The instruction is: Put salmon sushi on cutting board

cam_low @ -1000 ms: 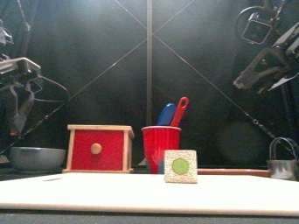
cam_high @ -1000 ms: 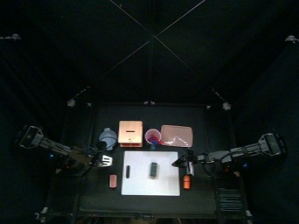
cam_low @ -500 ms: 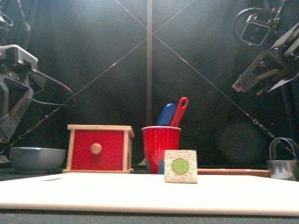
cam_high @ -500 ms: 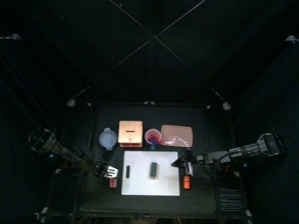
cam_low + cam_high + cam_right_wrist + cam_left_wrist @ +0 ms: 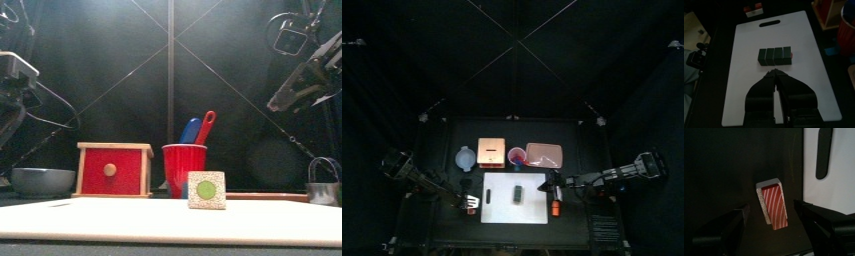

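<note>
Nothing placed yet: salmon sushi [image 5: 773,206] lies on the black table just beside the cutting board [image 5: 837,188], not on it, left gripper [image 5: 771,220] spread wide straddling it without a grasp, right gripper [image 5: 777,76] pinched shut over the board; pickup and transfer remain.

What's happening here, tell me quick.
The left tool hangs wide open over the salmon sushi, which lies on the black table just off the cutting board, not gripped yet. The right tool is shut, hovering over the board near a dark roll. Nothing has been moved onto the board yet.
</note>
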Controlling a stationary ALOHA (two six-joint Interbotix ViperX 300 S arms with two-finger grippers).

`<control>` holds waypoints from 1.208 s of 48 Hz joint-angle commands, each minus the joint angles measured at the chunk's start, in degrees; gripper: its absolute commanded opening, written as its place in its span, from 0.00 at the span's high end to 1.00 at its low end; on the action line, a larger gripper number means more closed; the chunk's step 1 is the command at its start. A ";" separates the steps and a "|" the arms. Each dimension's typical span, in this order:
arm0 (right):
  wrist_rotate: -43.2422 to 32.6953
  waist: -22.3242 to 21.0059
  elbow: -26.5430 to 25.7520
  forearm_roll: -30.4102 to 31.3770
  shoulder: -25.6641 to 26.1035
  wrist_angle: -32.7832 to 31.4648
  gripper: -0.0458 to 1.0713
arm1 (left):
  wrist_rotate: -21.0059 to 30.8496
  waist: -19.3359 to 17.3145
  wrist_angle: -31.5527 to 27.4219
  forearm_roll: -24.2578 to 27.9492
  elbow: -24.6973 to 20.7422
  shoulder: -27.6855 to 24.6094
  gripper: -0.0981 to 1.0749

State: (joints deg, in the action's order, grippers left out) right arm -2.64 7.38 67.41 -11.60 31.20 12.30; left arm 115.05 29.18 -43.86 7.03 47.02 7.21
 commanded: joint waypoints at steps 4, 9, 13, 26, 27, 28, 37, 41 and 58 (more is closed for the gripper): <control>0.09 0.09 -0.79 0.09 0.18 0.53 0.94 | 0.09 0.18 0.35 -0.44 -2.37 -2.46 0.05; 0.09 0.09 -0.70 0.35 0.26 0.53 0.94 | 0.18 0.18 0.70 -0.53 -2.55 -4.04 0.06; 0.09 0.09 -0.70 0.44 0.26 0.53 0.94 | 0.26 0.18 0.88 -0.79 -2.90 -5.19 0.06; 0.09 0.18 -0.97 0.35 0.18 0.44 0.94 | 0.26 0.18 0.79 -0.70 -3.60 -6.24 0.20; 0.09 0.18 -0.97 0.44 0.26 0.44 0.94 | 0.26 0.09 0.79 -0.70 -3.69 -6.24 0.22; 0.09 0.18 -0.97 0.44 0.18 0.53 0.94 | 0.26 0.09 0.79 -0.70 -3.60 -6.24 0.23; 0.09 0.09 -0.79 0.09 0.18 0.44 0.94 | 0.26 0.09 -0.18 -0.18 -4.57 -5.98 0.30; 0.09 0.18 -0.70 0.09 0.18 0.44 0.94 | 0.18 -0.09 -1.85 1.58 -5.89 -5.54 0.30; 0.00 0.18 -0.70 0.18 0.18 -0.35 0.94 | -0.62 -3.43 -5.10 9.58 -11.69 -5.45 0.31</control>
State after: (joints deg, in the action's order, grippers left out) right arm -2.64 7.47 67.41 -11.43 31.03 11.95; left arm 114.52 27.16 -48.78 15.12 37.44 1.93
